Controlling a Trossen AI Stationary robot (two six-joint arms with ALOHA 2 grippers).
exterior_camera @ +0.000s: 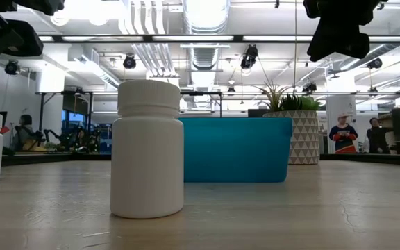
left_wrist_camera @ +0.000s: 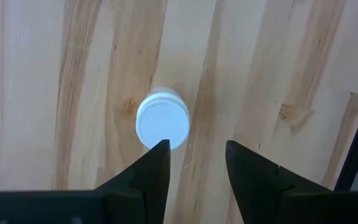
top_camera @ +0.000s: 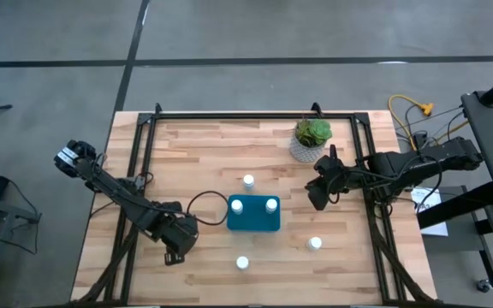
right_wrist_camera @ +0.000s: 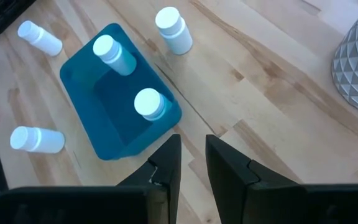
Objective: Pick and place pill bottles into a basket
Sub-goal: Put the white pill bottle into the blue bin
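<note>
The teal basket (top_camera: pixel 253 224) stands mid-table with two white pill bottles upright in it (top_camera: pixel 237 206) (top_camera: pixel 271 204). Three more bottles stand on the wood: one beyond the basket (top_camera: pixel 248 181), one near right (top_camera: pixel 315 244) and one near the front edge (top_camera: pixel 242 263). My left gripper (left_wrist_camera: pixel 194 158) is open and hovers above another upright bottle (left_wrist_camera: pixel 162 122), which lies just past its fingertips. In the high view my left gripper (top_camera: pixel 176 250) hides this bottle. My right gripper (right_wrist_camera: pixel 192 152) is empty, its fingers almost together, above the table right of the basket (right_wrist_camera: pixel 120 99).
A white patterned pot with a green plant (top_camera: pixel 311 141) stands at the far right, close to my right arm. A black cable (top_camera: pixel 204 201) loops on the table left of the basket. Black frame rails (top_camera: pixel 144 171) run along the table's sides.
</note>
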